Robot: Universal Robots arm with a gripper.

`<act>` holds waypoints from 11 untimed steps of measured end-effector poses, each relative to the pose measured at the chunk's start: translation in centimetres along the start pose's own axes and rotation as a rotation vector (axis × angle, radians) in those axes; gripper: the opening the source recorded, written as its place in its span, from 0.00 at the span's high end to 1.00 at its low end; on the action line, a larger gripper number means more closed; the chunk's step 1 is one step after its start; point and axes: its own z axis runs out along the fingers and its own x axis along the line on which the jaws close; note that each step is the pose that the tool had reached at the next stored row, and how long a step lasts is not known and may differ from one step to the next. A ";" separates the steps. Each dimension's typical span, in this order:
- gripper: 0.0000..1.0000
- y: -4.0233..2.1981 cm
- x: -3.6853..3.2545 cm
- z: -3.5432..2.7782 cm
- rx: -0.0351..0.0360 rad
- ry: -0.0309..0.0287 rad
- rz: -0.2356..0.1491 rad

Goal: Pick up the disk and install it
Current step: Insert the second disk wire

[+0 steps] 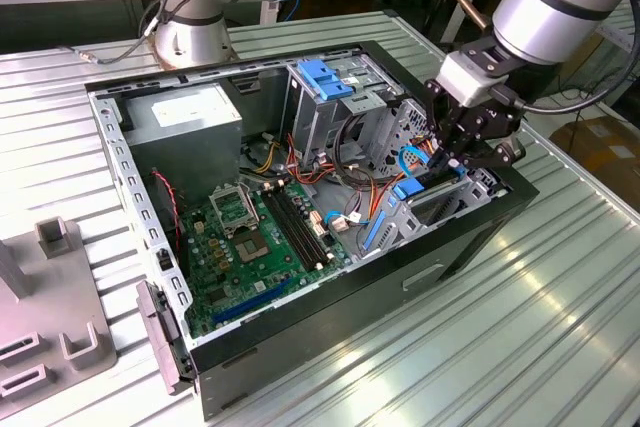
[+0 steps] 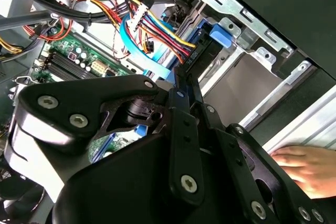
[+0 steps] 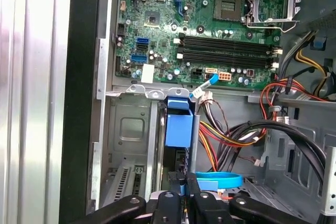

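The disk [image 3: 174, 164] stands on edge in a slot of the metal drive cage [image 3: 128, 129] at the case's front corner. Its dark body and blue end tab [image 3: 178, 125] show in the first wrist view. In the second wrist view the disk [image 2: 201, 55] sits between blue rails below a bundle of coloured cables. My gripper [image 3: 184, 188] is shut on the disk's near edge, its black fingers pressed together. In the exterior view the gripper [image 1: 458, 159] reaches down into the cage [image 1: 440, 202] at the exterior view's right.
The open case holds a green motherboard [image 1: 260, 237], a grey power supply [image 1: 185, 117], a blue latch piece [image 1: 325, 77] and loose cables [image 1: 360, 182]. A person's hand [image 2: 307, 166] rests beside the case. A grey fixture [image 1: 50, 287] stands at the exterior view's left.
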 end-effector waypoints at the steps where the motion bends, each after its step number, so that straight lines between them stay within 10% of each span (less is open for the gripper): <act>1: 0.84 0.02 0.00 0.00 0.0000 0.0000 0.000; 11: 0.84 0.04 -0.27 0.19 0.0007 0.0000 0.010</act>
